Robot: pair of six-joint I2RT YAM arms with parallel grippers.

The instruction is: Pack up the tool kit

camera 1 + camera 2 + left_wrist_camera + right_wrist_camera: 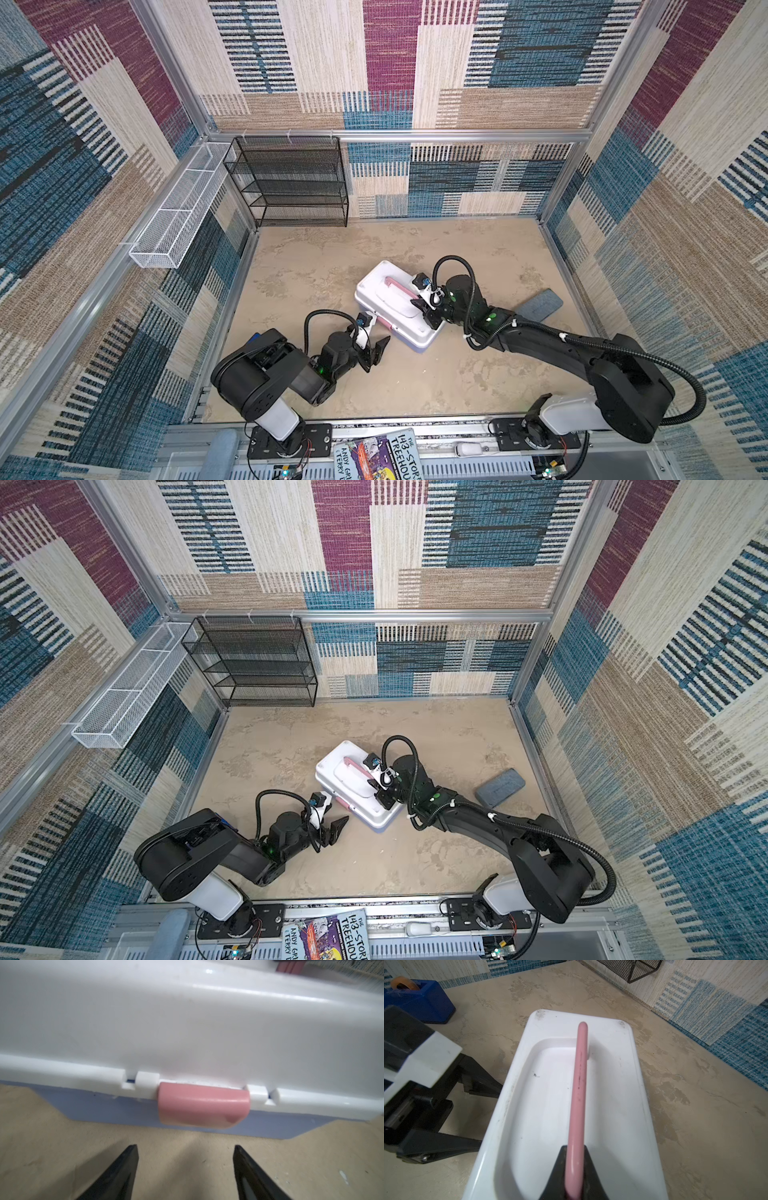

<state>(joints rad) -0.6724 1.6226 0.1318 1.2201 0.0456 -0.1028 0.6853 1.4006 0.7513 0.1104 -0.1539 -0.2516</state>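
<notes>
The toolbox [395, 307] is sitting near the middle of the desk [311, 270], turned at an angle in both top views, with its white lid [550, 1105] lying down on the light-blue base [99, 1109]. The right gripper [575, 1148] is reaching over the lid from the right. Its jaws are pinching the pink handle [579, 1084] close to one end, and the handle is standing up out of the recess in the lid. In a top view the same grip [380, 789] is showing above the right half of the box.

The left gripper [185, 1147] is hovering low over the desk just in front of the toolbox's long side. Its jaws are standing wide apart and holding nothing, and the fingers [124, 1167] are pointing at the pink latch [203, 1105]. The latch is lying folded down over the seam between lid and base. It is probably snapped shut, though the blur in the left wrist view is making that hard to judge.

A black wire-mesh rack [291, 183] is hanging on the back wall, and a white wire-mesh basket [178, 208] is hanging on the left wall. A grey-blue pad [540, 305] is lying to the right of the toolbox, well apart from it. A blue tape dispenser [419, 1001] is sitting behind the left arm.
</notes>
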